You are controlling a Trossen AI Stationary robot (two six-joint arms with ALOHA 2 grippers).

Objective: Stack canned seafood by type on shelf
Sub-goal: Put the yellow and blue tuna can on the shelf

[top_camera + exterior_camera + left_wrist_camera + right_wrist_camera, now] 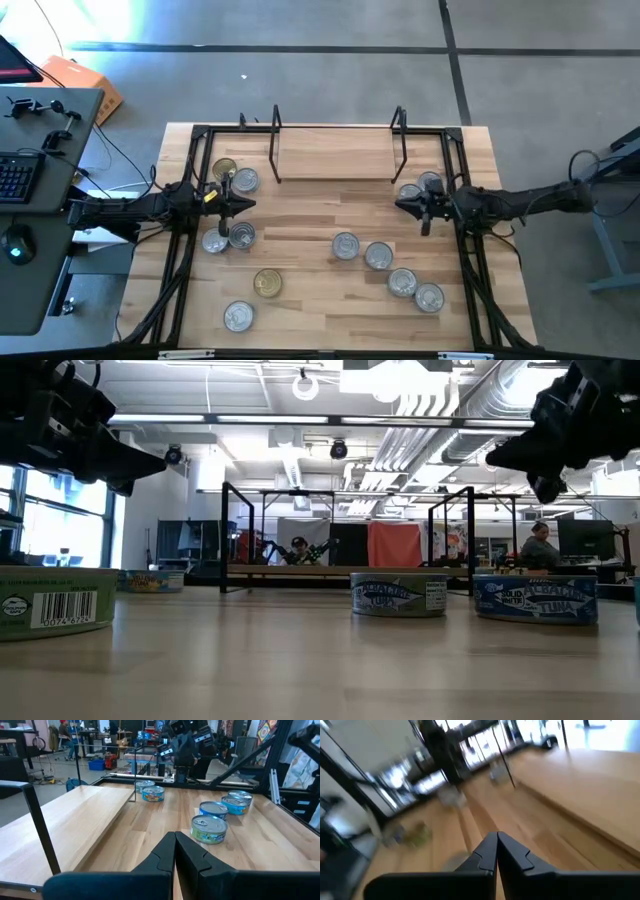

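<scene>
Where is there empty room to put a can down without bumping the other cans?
The shelf board between its wire ends is bare. The table is also free in the middle, between the left gripper and right gripper. It gets crowded around the left cans and the right row of cans.

We note the shelf (335, 155) along the far edge of the surface (310, 300), centred. Two tins (236, 176) lie near the shelf's left end, two more (228, 238) just nearer the front edge, close to the left edge. Two further tins (254, 298) sit toward the front-left corner. Two tins (420, 187) lie by the shelf's right end. Four tins (385, 265) run in a diagonal row from centre toward the front-right corner.
</scene>
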